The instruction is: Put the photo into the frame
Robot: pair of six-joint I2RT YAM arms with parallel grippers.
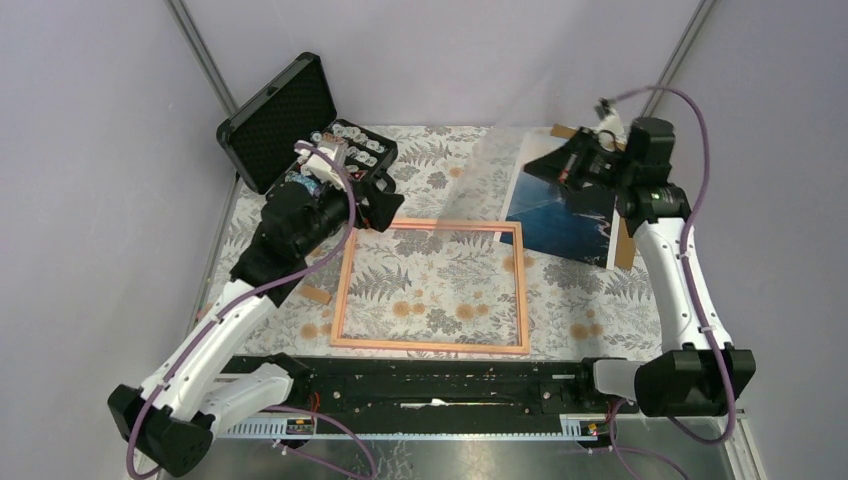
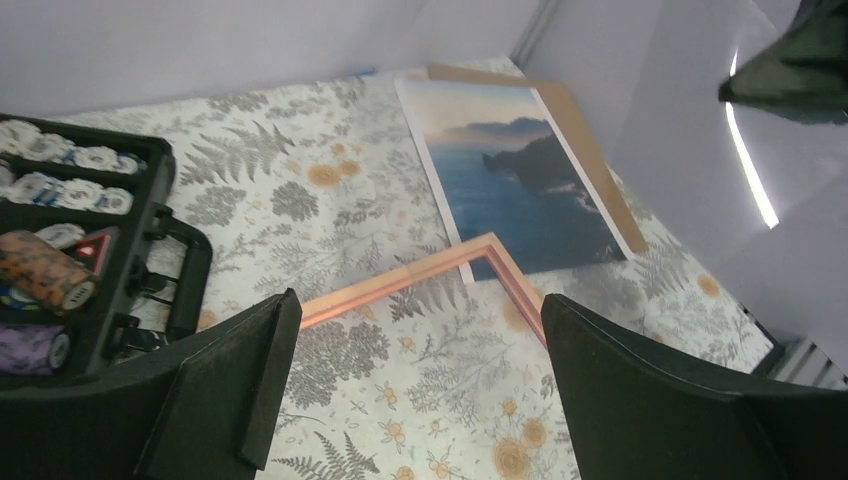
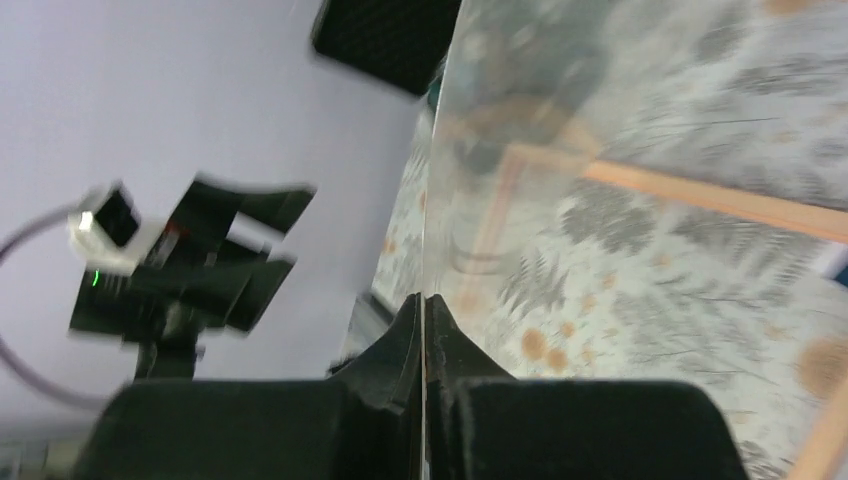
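Photo (image 1: 560, 215): you had the large thin print of blue sea and mountains lying face up at the right of the table, outside the frame. The photo rested on a brown cardboard backing board (image 1: 624, 245).
Frame (image 1: 430, 346): the flat rectangular pinkish-orange wooden border lay mid-table on the fern-and-flower patterned cloth (image 1: 600, 300). The cloth showed through the opening of the frame.
Right gripper (image 1: 540, 163): your jaws were clamped on the edge of a clear thin pane (image 1: 490, 165), held up above the photo.
Left gripper (image 1: 378, 205): your jaws stood wide with nothing between them, above the frame's far left corner.
Black foam-lined case (image 1: 280, 120): it stood open at the far left, with round poker chips (image 1: 350, 140) inside.
Top view only: both arms and the whole frame appeared together.
Left wrist and top view: the frame's corner (image 2: 490, 248) crossed the photo's near corner (image 2: 520, 170), with the board (image 2: 580, 130) showing beyond it.
Right wrist only (image 3: 423, 340): the fingers (image 3: 390, 350) met flush on the pane (image 3: 520, 120), and the frame (image 3: 700, 190) showed blurred through it.
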